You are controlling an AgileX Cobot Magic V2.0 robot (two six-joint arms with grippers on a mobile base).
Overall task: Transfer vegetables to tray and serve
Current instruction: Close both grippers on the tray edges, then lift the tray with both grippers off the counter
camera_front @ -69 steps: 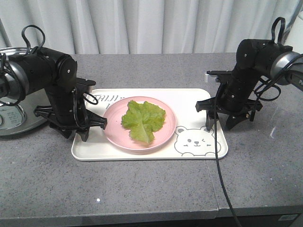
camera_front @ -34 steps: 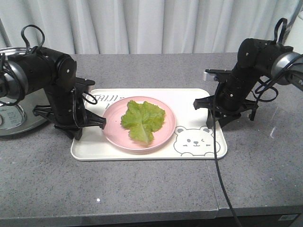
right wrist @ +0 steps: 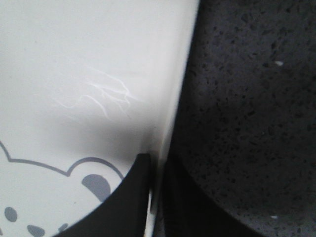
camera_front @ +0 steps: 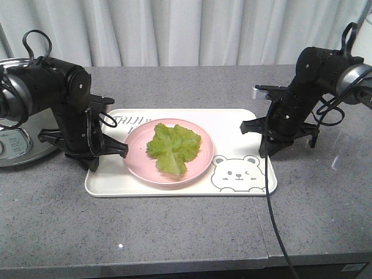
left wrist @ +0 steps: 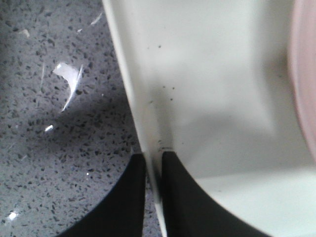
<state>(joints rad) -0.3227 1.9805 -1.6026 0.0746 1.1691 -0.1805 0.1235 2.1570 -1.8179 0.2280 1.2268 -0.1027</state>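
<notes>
Cream tray (camera_front: 232, 125) – "TAIJI" lettering (camera_front: 129, 120), left gripper (left wrist: 153, 163), right gripper (right wrist: 157, 165) clamping its rim

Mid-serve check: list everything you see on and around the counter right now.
tray: one, cream-white with a grey bear drawing, centre of the counter
pink plate: one, on the tray, left of the bear
lettuce leaf: one, green, on the plate
silver appliance: one, far left, partly cut off
counter: one, speckled grey
curtain: white, behind
left arm: one, black, jaws shut on the tray's left rim
right arm: one, black, jaws shut on the tray's right rim
</notes>
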